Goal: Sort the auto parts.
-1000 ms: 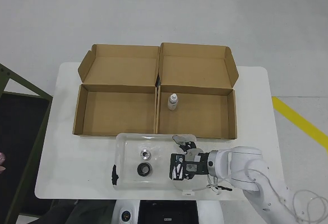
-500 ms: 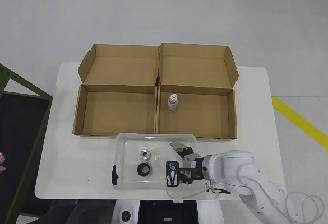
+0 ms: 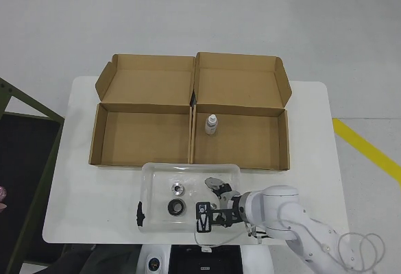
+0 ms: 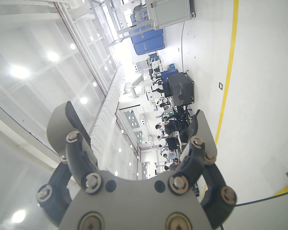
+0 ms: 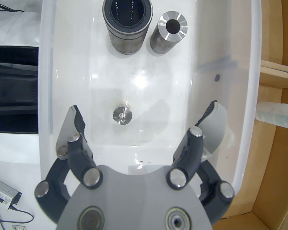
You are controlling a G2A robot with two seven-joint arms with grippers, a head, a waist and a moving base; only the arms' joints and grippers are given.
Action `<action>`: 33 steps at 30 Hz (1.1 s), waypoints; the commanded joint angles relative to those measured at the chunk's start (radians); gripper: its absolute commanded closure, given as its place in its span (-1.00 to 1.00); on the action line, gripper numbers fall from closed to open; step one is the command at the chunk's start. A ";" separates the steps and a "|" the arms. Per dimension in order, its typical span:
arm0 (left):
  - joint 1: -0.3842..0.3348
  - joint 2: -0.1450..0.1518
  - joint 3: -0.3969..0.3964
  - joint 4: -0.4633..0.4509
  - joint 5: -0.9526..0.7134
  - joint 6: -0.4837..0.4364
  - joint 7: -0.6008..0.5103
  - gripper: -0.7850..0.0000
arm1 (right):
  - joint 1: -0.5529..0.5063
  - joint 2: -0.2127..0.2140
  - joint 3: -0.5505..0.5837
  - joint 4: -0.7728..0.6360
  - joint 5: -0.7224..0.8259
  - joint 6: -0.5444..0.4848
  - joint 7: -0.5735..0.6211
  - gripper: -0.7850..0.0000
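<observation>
Small part: I saw the small round silver metal stud [image 5: 122, 116] lying in the white plastic tray [image 5: 252, 72], between my right gripper's [image 5: 143, 110] wide-spread fingers, touching neither.
Larger parts: the dark steel bearing cylinder [image 5: 127, 22] and the slotted silver sleeve [image 5: 169, 33] stood side by side beyond the fingertips.
Other hand: my left gripper [image 4: 134, 111] was wide too, holding nothing.
</observation>
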 commanded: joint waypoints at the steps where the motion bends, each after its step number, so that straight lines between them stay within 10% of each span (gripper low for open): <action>1: 0.000 0.000 0.000 0.000 0.000 0.000 0.000 -1.00 | 0.008 -0.001 -0.012 0.006 0.001 0.003 0.013 -0.84; 33: 0.000 0.000 0.000 0.000 0.000 0.000 0.000 -1.00 | 0.103 0.000 -0.145 0.088 0.049 0.061 0.129 0.50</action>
